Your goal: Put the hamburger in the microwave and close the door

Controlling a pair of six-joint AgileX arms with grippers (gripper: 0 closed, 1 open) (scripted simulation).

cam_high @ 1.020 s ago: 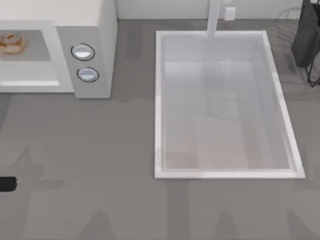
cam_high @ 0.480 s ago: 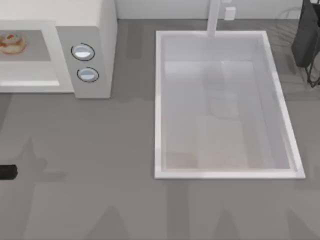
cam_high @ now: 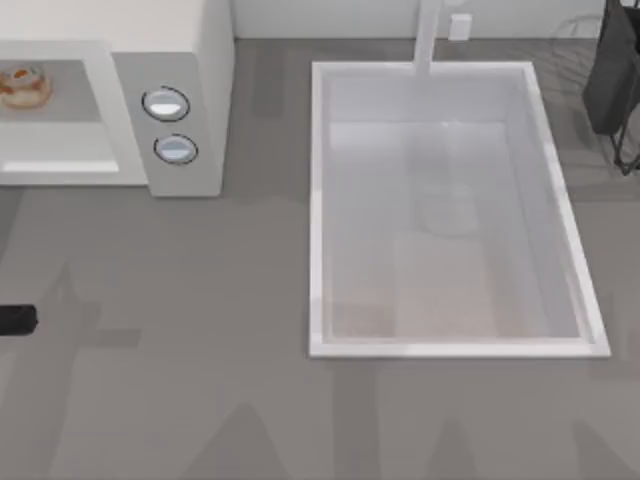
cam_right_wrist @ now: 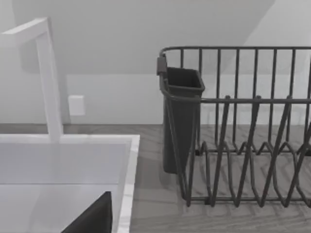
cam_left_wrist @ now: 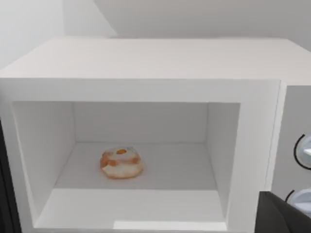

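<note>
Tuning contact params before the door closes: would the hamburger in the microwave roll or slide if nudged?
The hamburger sits flat on the microwave cavity floor, wider than tall, so it would probably slide, not roll or tip. It looks small and likely light. The floor looks smooth, so a light push may shift it easily.

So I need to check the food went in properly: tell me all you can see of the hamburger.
The hamburger is a small round tan bun with orange and reddish patches on top. It sits flat on the pale floor of the microwave cavity, left of the middle and toward the back wall, touching only the floor. The cavity front is open. From above, the hamburger lies at the table's far left.
</note>
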